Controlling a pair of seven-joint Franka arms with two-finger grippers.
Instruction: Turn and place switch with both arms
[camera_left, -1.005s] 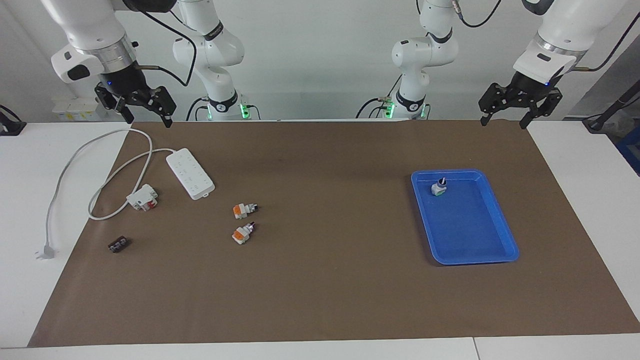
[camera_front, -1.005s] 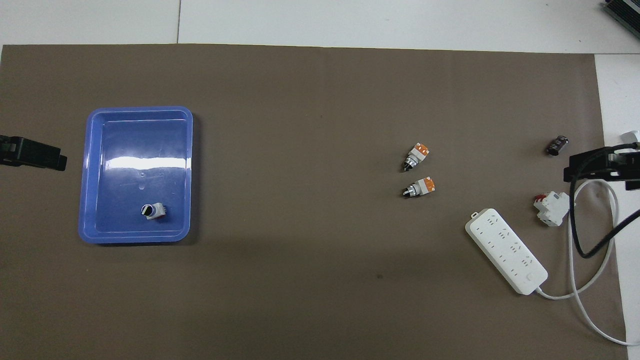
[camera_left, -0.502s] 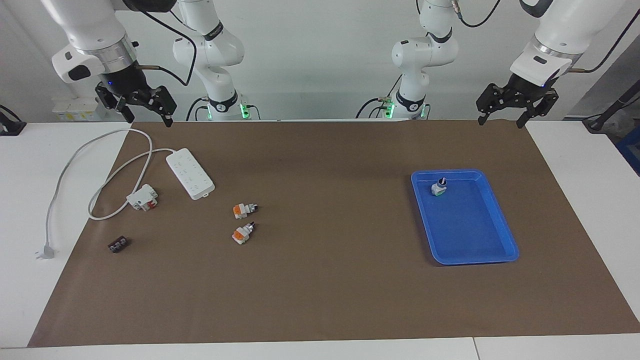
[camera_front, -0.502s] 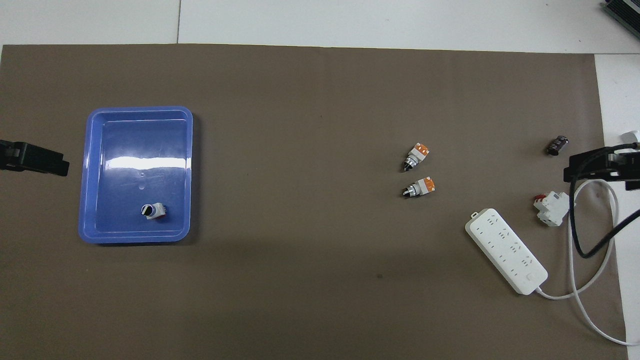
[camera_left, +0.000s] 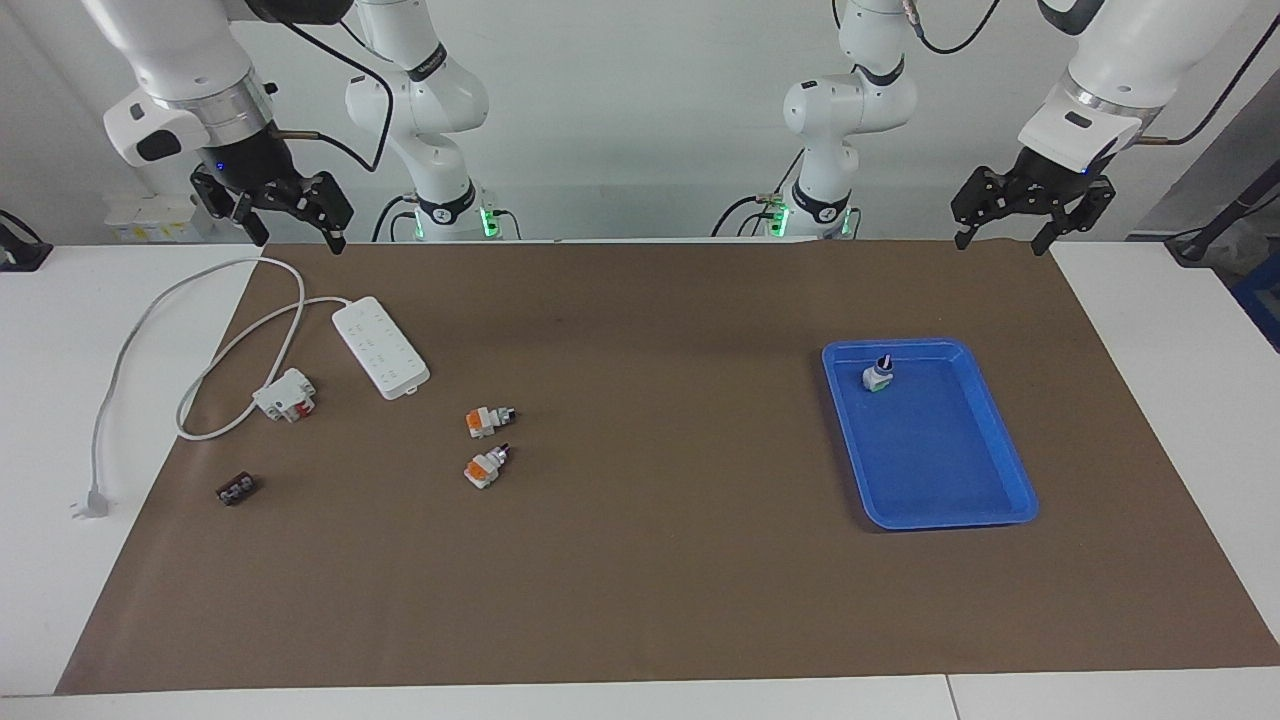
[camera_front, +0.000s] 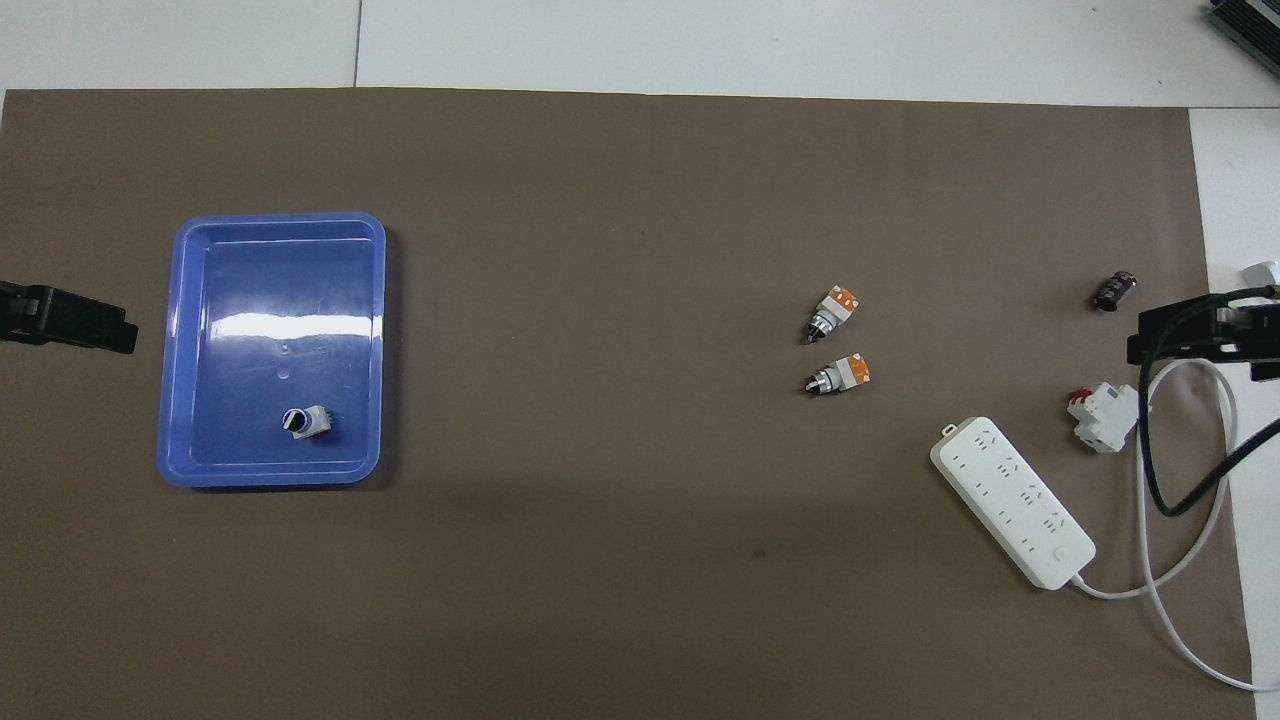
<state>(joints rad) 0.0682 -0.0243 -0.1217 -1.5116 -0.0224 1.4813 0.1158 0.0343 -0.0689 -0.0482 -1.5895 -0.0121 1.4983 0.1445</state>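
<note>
Two switches with orange parts lie on their sides on the brown mat, one (camera_left: 490, 420) (camera_front: 832, 312) nearer to the robots than the other (camera_left: 486, 467) (camera_front: 840, 375). A third switch (camera_left: 877, 376) (camera_front: 305, 422) stands knob up in the blue tray (camera_left: 1000, 440) (camera_front: 280, 218), in the corner nearest the robots. My left gripper (camera_left: 1003, 245) is open and empty, raised over the mat's edge at the left arm's end. My right gripper (camera_left: 298, 243) is open and empty, raised over the mat's edge at the right arm's end, above the white cable.
A white power strip (camera_left: 381, 346) with a looping cable (camera_left: 130, 340) lies at the right arm's end. Beside it are a white-and-red block (camera_left: 285, 394) and a small dark brown block (camera_left: 237, 490). Two gripperless arm bases (camera_left: 450, 215) (camera_left: 815, 215) stand at the table's robot end.
My left gripper has barely moved. The right gripper and all objects have stayed in place.
</note>
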